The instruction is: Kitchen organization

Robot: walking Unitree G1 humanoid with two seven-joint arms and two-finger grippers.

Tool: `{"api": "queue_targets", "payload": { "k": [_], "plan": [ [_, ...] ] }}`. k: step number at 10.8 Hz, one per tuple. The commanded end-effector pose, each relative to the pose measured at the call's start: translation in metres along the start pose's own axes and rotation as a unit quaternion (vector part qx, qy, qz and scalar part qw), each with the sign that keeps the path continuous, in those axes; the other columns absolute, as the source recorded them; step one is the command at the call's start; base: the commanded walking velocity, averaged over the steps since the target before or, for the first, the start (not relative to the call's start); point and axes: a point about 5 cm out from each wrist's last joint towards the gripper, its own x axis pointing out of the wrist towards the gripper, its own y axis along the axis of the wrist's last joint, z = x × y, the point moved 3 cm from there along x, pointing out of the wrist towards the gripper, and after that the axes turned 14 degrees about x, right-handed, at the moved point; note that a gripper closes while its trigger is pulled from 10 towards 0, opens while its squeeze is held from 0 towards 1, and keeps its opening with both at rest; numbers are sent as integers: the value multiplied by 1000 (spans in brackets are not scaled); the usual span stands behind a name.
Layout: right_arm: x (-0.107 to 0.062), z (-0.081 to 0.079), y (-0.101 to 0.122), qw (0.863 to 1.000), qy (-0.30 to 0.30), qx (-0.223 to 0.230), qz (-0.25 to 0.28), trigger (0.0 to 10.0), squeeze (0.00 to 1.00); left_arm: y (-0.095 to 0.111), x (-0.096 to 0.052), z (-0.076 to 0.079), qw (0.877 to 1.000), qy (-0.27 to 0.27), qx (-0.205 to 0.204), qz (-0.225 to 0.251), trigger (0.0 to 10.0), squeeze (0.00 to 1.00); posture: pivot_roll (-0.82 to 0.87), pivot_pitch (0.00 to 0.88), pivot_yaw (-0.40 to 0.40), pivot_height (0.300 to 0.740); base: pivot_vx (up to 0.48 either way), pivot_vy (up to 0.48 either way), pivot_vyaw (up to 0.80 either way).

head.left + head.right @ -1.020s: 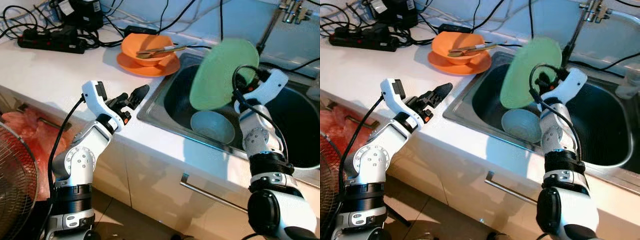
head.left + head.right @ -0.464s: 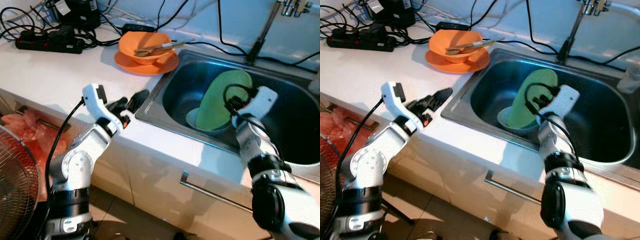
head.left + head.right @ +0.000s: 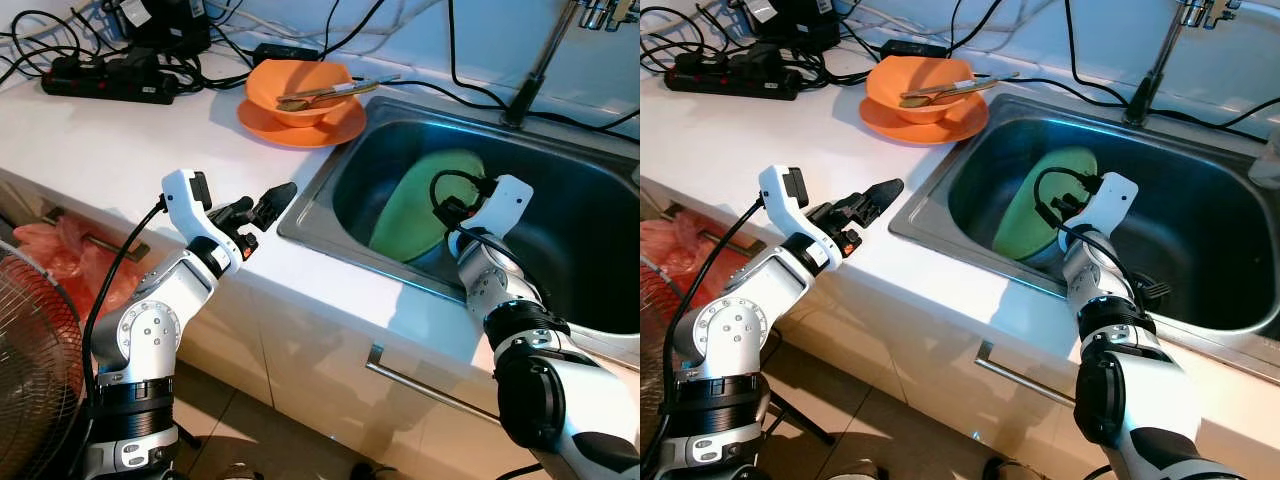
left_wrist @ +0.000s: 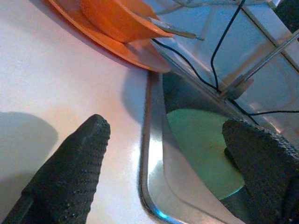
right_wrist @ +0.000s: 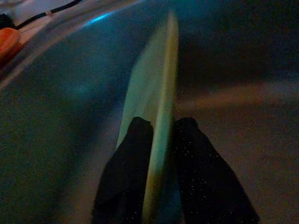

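Green plate (image 3: 420, 205) sits low in the stainless sink (image 3: 330, 165), tilted on edge and leaning toward the near wall of the basin, its rim pinched between the two black fingers (image 5: 131, 172) of the right gripper (image 5: 159, 154), which are closed on it from either side. The step in hand looks like setting the plate down inside the sink. To do it well, the right arm should lower until the plate's lower edge rests firmly on the sink floor, or on whatever lies under it, which is hidden from here. Then it should lay the plate flatter before the fingers part, so it does not slide or clatter against the steel. Withdrawing straight back along the plate's face would avoid dragging it.

The left gripper (image 3: 262, 207) hovers above the white counter (image 3: 110, 150) just beside the sink's edge, fingers spread apart and holding nothing. Farther back on the counter, an orange bowl (image 3: 298, 88) with utensils across it sits on an orange plate (image 3: 300, 125), apart from both arms.
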Motion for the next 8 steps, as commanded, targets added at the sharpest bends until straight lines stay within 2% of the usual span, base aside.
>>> {"api": "queue_targets", "payload": {
  "k": [1,7,8],
  "plan": [
    [2,-7,10,1000,11,-1,15,10000,1000,0,-1,5,1000,-7,6,-4,10000,0,82,102,-11,740,0,0,0],
    [3,-9,11,1000,15,7,16,10000,1000,0,1,4,1000,-8,12,-5,10000,0,79,87,-17,740,0,0,0],
    [3,-8,14,1000,12,-8,20,10000,1000,0,2,5,1000,-9,20,-8,10000,0,76,84,-19,740,0,0,0]
  ]
}}
